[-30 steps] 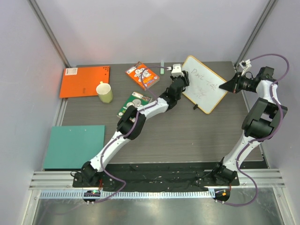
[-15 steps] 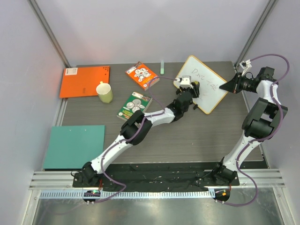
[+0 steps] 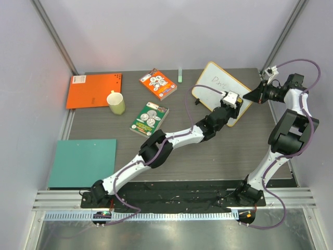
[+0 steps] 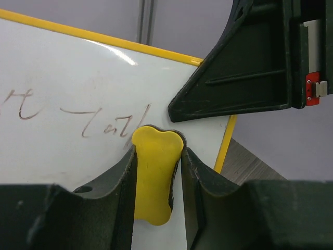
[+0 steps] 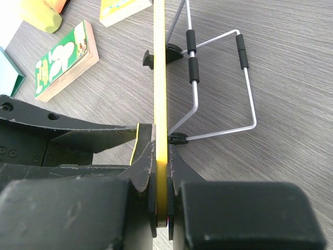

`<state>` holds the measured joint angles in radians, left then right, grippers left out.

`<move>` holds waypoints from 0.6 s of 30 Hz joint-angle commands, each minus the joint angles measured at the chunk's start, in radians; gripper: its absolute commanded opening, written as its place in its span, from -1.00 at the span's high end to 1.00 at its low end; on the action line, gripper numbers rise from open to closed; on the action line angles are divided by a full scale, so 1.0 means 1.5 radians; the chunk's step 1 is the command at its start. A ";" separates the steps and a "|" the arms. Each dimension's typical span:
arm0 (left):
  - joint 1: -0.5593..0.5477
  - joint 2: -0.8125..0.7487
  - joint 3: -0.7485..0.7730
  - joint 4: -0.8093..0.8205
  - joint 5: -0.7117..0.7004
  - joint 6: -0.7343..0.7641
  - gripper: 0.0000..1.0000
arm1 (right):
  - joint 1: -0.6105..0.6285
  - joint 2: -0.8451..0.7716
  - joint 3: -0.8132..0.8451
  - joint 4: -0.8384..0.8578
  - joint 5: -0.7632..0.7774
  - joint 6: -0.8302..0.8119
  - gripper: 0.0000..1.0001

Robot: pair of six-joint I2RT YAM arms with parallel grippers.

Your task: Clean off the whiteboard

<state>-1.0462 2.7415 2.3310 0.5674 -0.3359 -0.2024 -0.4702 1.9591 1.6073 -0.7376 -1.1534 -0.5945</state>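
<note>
Mug (image 3: pixel 116 102) contents unclear; left gripper (image 4: pixel 158 150) pinches yellow eraser (image 4: pixel 155 179) against whiteboard (image 4: pixel 78 78); right gripper (image 5: pixel 160 151) clamps whiteboard's edge.

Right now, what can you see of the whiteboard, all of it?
The whiteboard is a glossy white panel in a thin yellow frame with rounded corners, propped on a wire stand with black sleeves, at the table's far right. Dark handwriting shows on it. The right gripper clamps its edge; the yellow eraser in the left gripper appears to press its face.
</note>
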 commanded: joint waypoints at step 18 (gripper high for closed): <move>0.171 0.075 0.150 -0.106 -0.020 -0.033 1.00 | 0.041 0.011 -0.041 -0.153 0.141 -0.115 0.98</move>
<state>-0.9535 2.8334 2.5423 0.4969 -0.2653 -0.2443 -0.4694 1.9564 1.6073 -0.7395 -1.1271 -0.5854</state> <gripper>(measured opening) 0.347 0.097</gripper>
